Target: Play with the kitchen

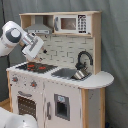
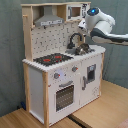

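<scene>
Kitchen (image 1: 60, 75) boxy, white panels with pale wood; gripper (image 1: 41, 54) state unclear

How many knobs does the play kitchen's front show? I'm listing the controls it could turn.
2: both knobs sit above the oven door, below the hob.

One kitchen (image 1: 60, 75) (image 2: 60, 65), one arm (image 1: 17, 40) (image 2: 102, 25).
</scene>
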Robot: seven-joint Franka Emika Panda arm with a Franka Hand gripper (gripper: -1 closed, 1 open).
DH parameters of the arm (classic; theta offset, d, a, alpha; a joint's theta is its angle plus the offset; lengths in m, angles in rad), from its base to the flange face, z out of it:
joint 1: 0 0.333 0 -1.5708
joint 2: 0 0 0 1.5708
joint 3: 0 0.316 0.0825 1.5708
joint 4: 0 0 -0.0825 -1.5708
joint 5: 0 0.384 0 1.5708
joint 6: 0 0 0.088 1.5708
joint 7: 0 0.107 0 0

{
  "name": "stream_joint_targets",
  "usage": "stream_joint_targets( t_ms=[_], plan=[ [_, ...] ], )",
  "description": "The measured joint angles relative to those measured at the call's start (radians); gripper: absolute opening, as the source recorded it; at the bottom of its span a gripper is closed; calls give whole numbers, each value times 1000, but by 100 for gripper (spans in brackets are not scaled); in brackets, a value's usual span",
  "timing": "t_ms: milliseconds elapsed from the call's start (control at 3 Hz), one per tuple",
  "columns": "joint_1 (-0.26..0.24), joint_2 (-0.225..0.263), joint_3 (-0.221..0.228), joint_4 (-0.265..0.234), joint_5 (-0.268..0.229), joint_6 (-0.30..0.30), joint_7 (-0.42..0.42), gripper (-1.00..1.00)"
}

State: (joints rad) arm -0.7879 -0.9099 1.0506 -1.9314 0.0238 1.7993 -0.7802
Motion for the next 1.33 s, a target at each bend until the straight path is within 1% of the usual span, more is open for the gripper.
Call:
stream_joint_targets(
  t_ms=[333, 667, 1000, 1333],
  plan=[
    [-3, 49, -26, 2, -3, -80, -27, 100],
    [-17, 71, -51, 10, -17, -169, -54, 100],
    [-84, 88, -30, 24, -54, -211, -101, 100],
    [-163, 108, 32, 40, -76, -191, -129, 100]
  ],
)
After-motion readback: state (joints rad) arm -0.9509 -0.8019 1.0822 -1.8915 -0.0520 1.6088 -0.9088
